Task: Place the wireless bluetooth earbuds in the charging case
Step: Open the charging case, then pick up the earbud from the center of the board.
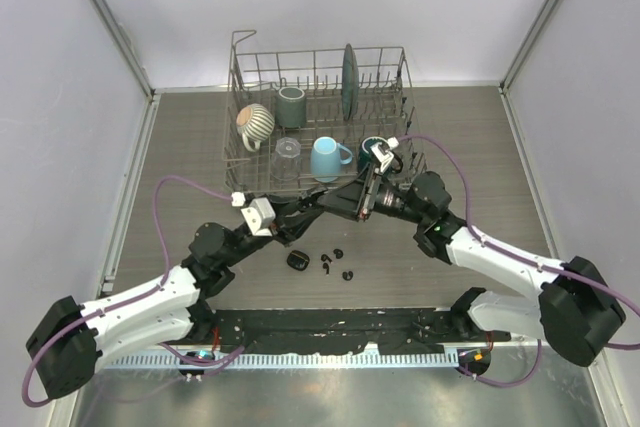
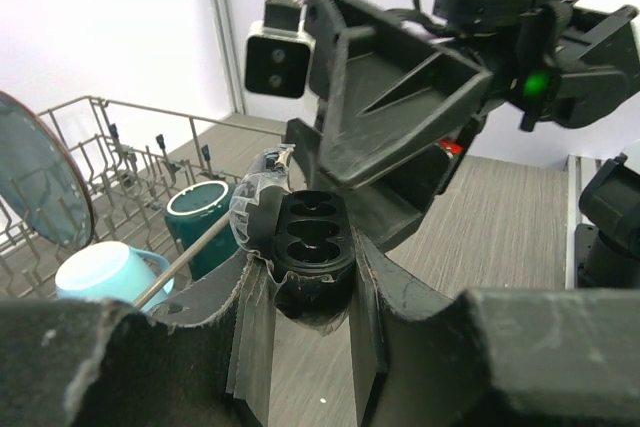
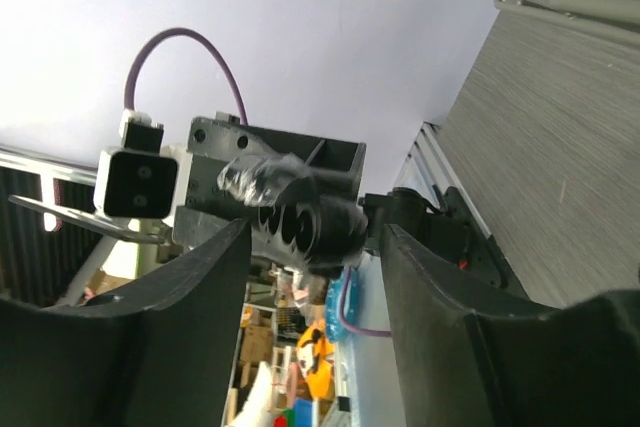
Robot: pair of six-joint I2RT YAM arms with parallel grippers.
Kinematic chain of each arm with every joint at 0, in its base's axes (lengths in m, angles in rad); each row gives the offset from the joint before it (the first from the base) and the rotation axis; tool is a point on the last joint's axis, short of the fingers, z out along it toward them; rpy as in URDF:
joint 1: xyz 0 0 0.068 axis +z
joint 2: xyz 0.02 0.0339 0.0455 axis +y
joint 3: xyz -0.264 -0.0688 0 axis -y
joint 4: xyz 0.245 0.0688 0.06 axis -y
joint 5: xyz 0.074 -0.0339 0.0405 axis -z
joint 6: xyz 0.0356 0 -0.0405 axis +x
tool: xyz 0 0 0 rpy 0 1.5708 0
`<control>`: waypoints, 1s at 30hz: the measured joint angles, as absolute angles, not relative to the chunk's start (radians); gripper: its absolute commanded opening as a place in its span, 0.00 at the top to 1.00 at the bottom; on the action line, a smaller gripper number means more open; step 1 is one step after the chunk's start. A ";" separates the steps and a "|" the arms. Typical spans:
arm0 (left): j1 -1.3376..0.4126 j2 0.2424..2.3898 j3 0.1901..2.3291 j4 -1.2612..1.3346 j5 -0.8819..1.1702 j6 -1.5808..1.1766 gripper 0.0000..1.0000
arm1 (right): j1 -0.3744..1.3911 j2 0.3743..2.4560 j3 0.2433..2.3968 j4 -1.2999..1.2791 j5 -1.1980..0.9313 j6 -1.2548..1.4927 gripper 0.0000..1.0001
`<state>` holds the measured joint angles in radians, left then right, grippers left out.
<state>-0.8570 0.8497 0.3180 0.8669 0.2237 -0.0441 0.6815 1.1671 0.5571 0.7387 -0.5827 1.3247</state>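
While earbuds [image 1: 327,263] lie loose, the dish rack [image 1: 320,107] stands behind

The charging case [image 2: 312,247] looks like smooth black plastic, with crinkled clear film on its lid. The left pincer [image 2: 310,307] is matt black, scuffed pale. The earbuds [image 1: 347,274] gleam glossy on the matt woodgrain surface [image 1: 480,147]; the rack [image 1: 240,87] is metal wire.
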 measured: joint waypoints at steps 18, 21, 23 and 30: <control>-0.857 0.585 0.237 0.728 0.078 -0.020 1.00 | 0.678 0.850 0.612 -0.102 -0.226 0.821 0.51; -0.857 0.530 0.229 0.684 0.069 -0.018 1.00 | 0.676 0.866 0.570 -0.190 -0.184 0.804 0.58; -0.857 0.502 0.225 0.663 0.067 -0.017 1.00 | 0.677 0.873 0.526 -0.223 -0.171 0.820 0.62; -0.857 0.479 0.216 0.637 0.065 -0.017 1.00 | 0.719 0.798 0.295 -0.229 -0.140 1.029 0.67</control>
<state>-0.8566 0.4786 0.2165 0.6369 0.0650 -0.0174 0.7189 0.7982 0.2951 -0.2295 -0.1402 1.0294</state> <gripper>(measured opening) 0.332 0.337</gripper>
